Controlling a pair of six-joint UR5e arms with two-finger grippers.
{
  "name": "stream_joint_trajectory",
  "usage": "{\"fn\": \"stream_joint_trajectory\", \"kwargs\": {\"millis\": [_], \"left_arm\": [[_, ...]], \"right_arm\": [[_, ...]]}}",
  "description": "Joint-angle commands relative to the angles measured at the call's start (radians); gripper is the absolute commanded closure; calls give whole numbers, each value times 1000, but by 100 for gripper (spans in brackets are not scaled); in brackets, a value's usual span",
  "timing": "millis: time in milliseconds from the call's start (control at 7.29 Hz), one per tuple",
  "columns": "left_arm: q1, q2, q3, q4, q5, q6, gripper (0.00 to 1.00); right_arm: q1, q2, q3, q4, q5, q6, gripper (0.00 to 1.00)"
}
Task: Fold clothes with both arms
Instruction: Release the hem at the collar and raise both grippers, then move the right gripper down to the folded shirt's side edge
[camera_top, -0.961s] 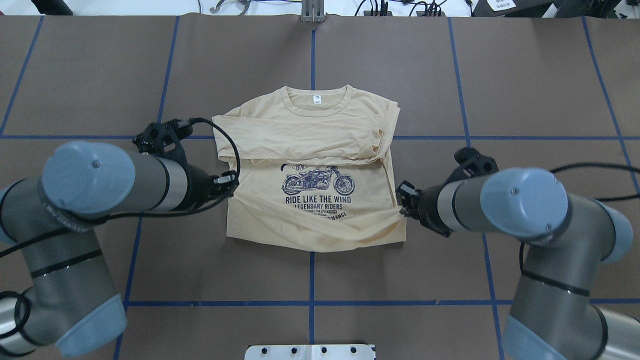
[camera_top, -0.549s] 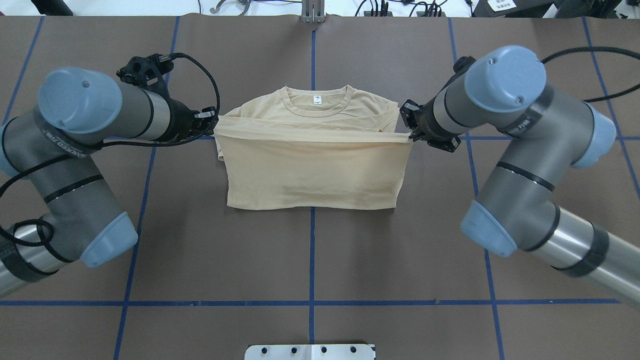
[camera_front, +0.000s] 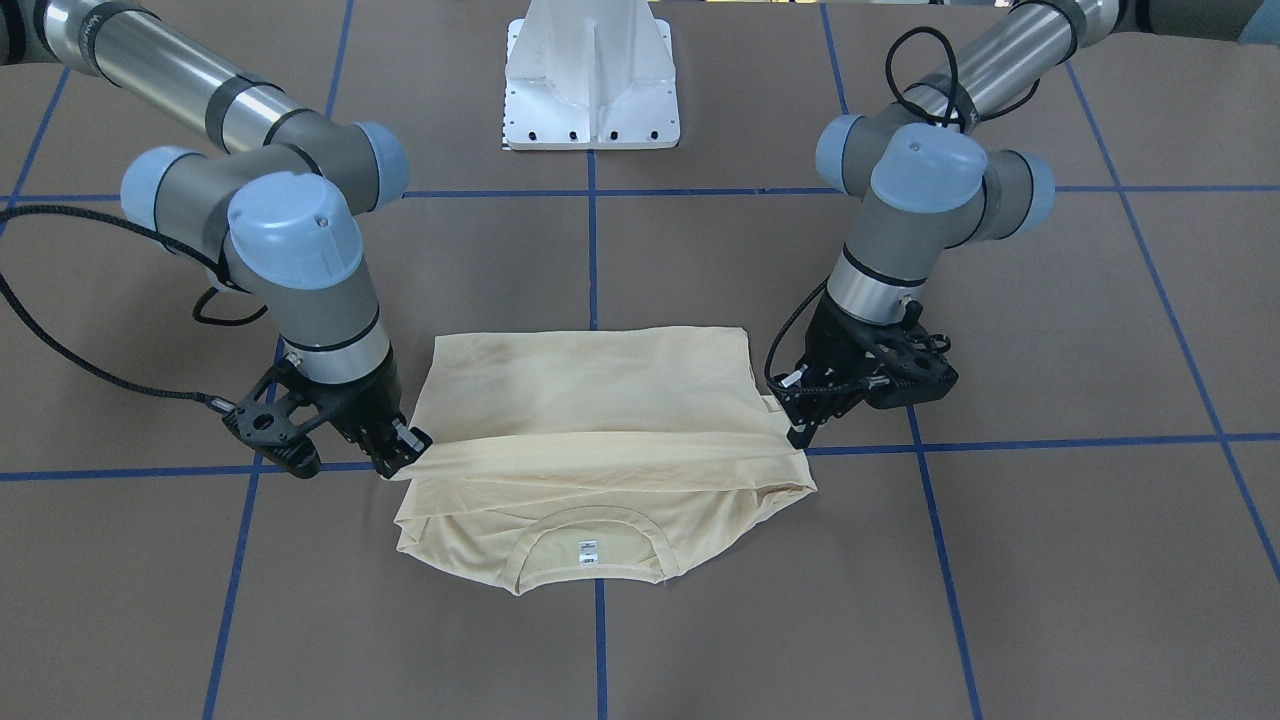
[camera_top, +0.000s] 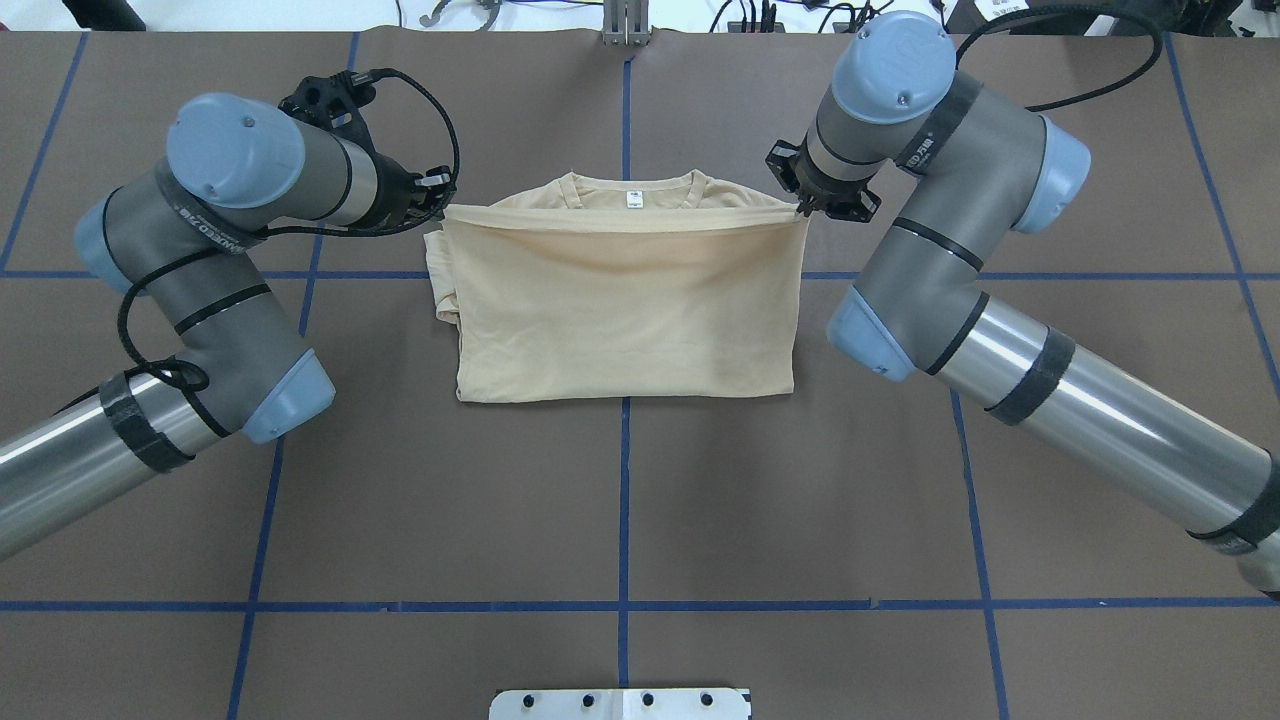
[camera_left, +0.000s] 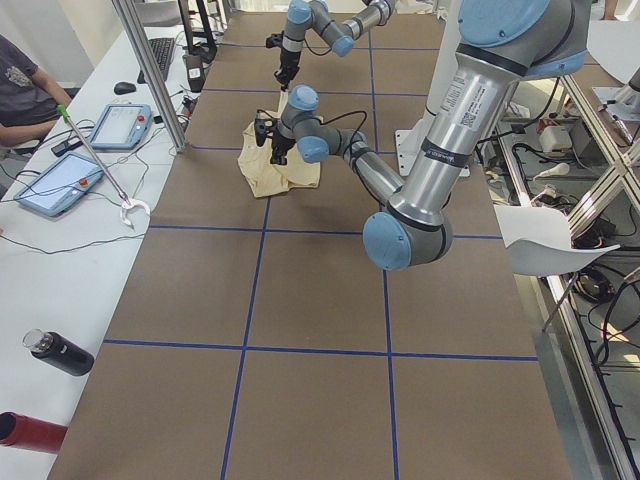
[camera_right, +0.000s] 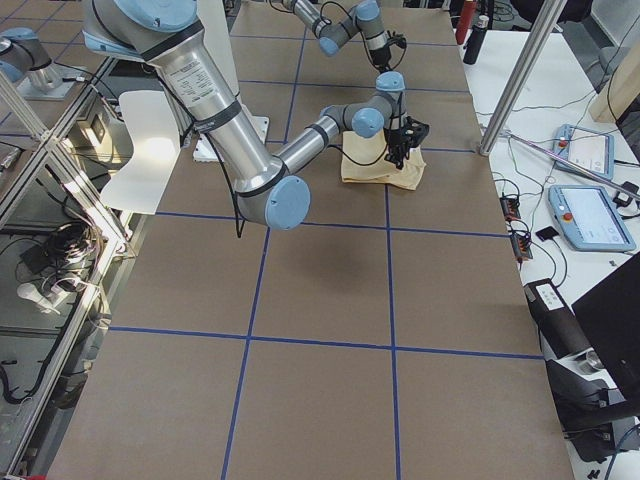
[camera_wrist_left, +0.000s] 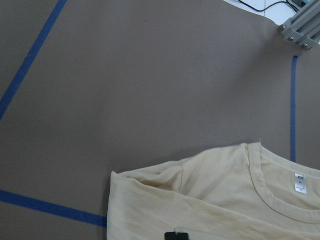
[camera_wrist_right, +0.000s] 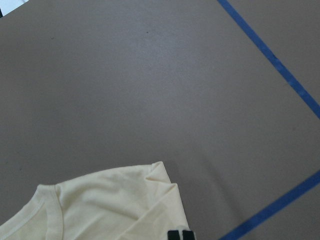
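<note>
Reaching in from the left side of the overhead view, the left arm (camera_top: 205, 300) bent over the brown table (camera_top: 620, 500) and set the left gripper (camera_top: 440, 200) at the left end of the T-shirt's far edge. Its fingers were pinched on the cloth there, clamped on one corner of a folded-over layer.

The T-shirt (camera_top: 620, 300) lay in the middle of the table, across the centre blue tape line (camera_top: 624, 100), with its collar (camera_top: 630, 182) pointing away from the robot. Its lower part was folded up over the chest, so a plain cream panel faced upward. The turned-up edge ran straight and taut between the two grippers, just short of the collar, and the small white neck label (camera_top: 633, 199) showed beyond it. In the front-facing view this edge stood slightly raised above the layers beneath. A bunched bit of sleeve (camera_top: 442, 290) stuck out on the shirt's left side. The white pedestal base (camera_top: 620, 703) sat at the near edge, in line with the shirt.

The right gripper (camera_top: 803, 207) met the right end of that edge, its fingers likewise closed on the fabric corner; its wrist camera showed two black tips close together against the cloth. Behind it the right arm (camera_top: 930, 270) ran back toward the lower right.
</note>
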Motion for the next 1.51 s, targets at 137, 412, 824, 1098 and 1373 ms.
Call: {"fn": "stream_joint_trajectory", "kwargs": {"millis": [137, 412, 824, 1098, 1373], "left_arm": [[-8, -55, 177, -147, 6, -1, 100], [-8, -62, 193, -147, 6, 0, 100], [-10, -61, 200, -156, 6, 0, 78], [-43, -63, 205, -190, 3, -3, 67], [-59, -72, 180, -190, -3, -3, 67]], "right_arm": [[2, 93, -225, 114, -37, -14, 93], [0, 97, -231, 115, -45, -14, 68], [2, 109, -231, 121, -44, -2, 28], [8, 108, -215, 156, -35, 9, 21], [-30, -71, 48, 198, -32, 122, 21]]}}
